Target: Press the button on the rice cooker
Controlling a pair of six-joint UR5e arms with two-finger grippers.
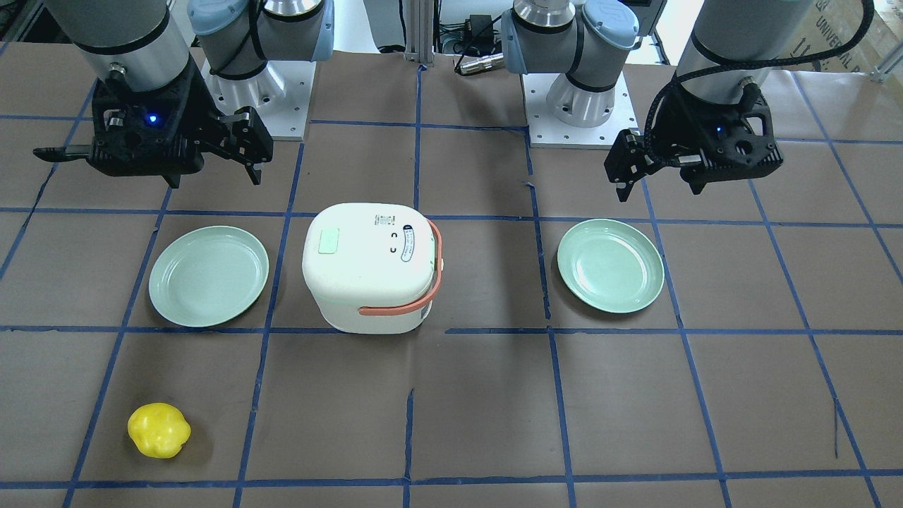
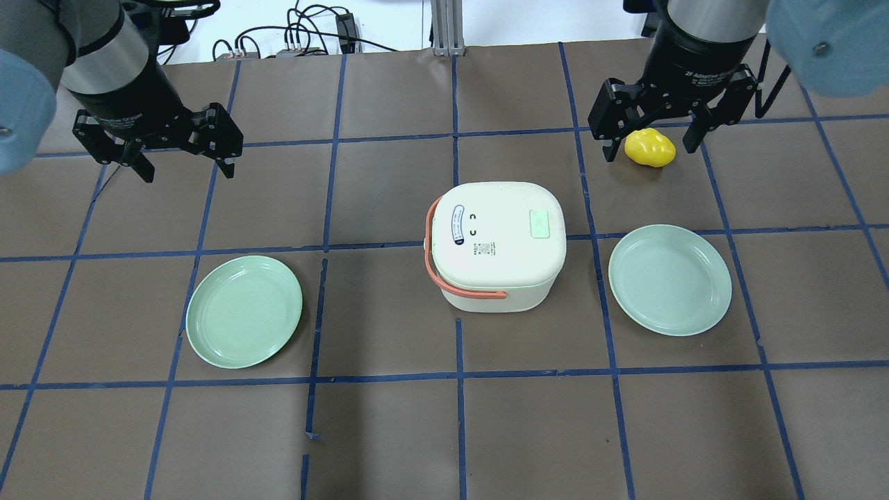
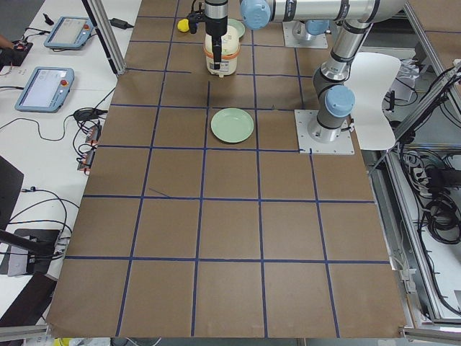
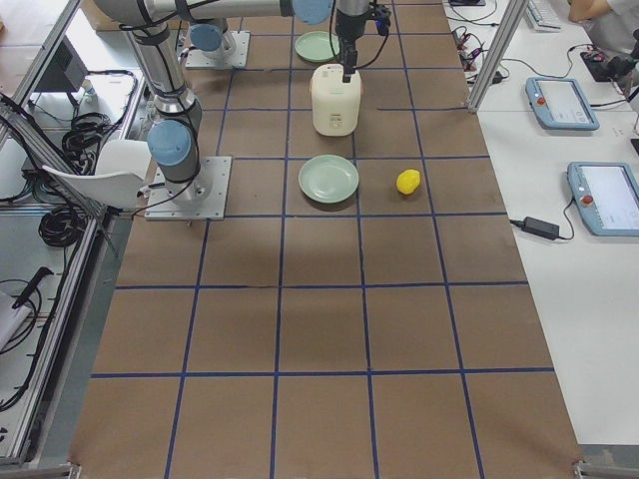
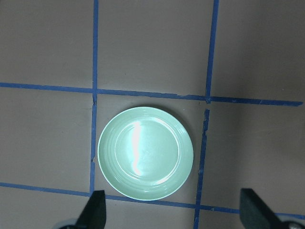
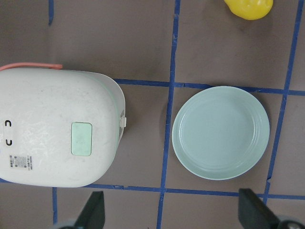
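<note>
The white rice cooker (image 2: 496,243) with an orange handle stands at the table's middle, lid closed. Its pale green button (image 2: 539,223) sits on the lid's right side. It also shows in the front view (image 1: 329,240) and the right wrist view (image 6: 81,138). My right gripper (image 2: 653,149) is open and empty, held high beyond and to the right of the cooker. My left gripper (image 2: 187,170) is open and empty, held high at the far left, well apart from the cooker. Neither gripper touches anything.
A green plate (image 2: 670,279) lies right of the cooker and another green plate (image 2: 244,311) lies to its left, below my left gripper (image 5: 174,214). A yellow pepper (image 2: 649,148) lies on the table beyond the right plate.
</note>
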